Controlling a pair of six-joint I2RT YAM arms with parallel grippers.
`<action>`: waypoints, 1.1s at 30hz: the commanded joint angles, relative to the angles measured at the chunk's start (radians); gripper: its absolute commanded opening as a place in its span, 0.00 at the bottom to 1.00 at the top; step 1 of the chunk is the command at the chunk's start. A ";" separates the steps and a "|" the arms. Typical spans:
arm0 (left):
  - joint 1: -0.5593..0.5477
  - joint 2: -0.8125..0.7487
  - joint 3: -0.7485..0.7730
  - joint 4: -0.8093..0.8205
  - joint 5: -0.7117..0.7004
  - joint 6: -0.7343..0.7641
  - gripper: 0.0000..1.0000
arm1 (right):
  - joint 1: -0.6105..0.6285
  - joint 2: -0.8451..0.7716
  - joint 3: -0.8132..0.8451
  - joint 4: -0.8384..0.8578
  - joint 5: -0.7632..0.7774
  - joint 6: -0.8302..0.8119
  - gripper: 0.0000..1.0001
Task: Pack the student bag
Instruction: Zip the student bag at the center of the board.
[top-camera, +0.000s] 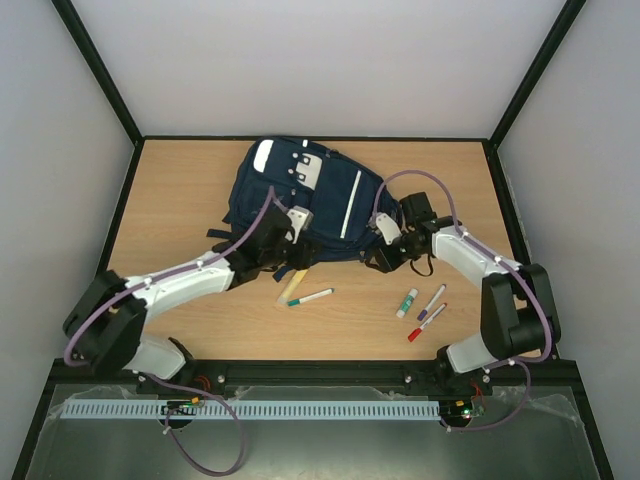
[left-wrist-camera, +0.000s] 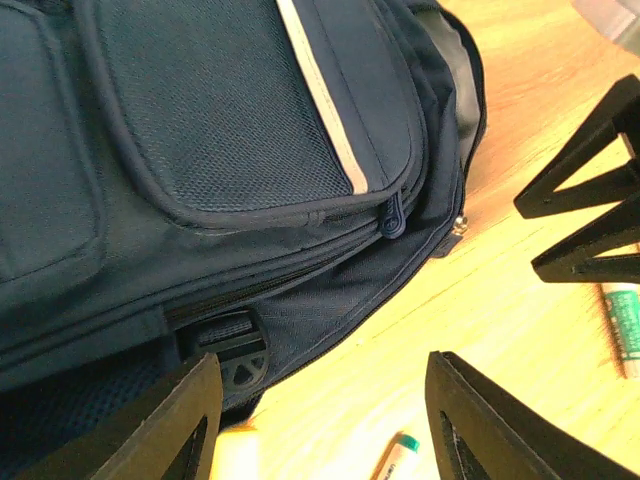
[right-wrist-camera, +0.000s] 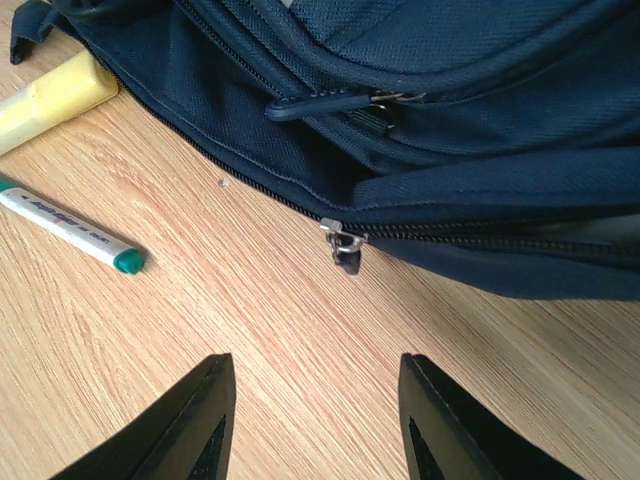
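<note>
I see the student bag (top-camera: 300, 200) lying flat on the desk (top-camera: 170, 210), towards its far middle. My left end effector (left-wrist-camera: 320, 372) gapes empty at the bag's near edge. The right end effector (right-wrist-camera: 315, 365) is spread apart too, facing a zipper pull (right-wrist-camera: 345, 245).

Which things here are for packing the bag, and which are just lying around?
Job: student bag; likely to be packed: yellow highlighter, teal-capped pen, green glue stick, purple marker, red marker.
Lying about: slotted white strip at the near edge, off the tabletop.
</note>
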 joint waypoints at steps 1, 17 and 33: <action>-0.018 0.073 0.038 0.080 -0.016 0.073 0.58 | 0.010 0.040 -0.020 0.052 -0.071 -0.028 0.45; -0.019 0.180 0.032 0.184 0.023 0.103 0.57 | 0.101 0.153 -0.006 0.178 0.124 0.063 0.34; -0.051 0.321 0.060 0.306 0.058 0.156 0.56 | 0.109 0.146 -0.009 0.220 0.090 0.068 0.14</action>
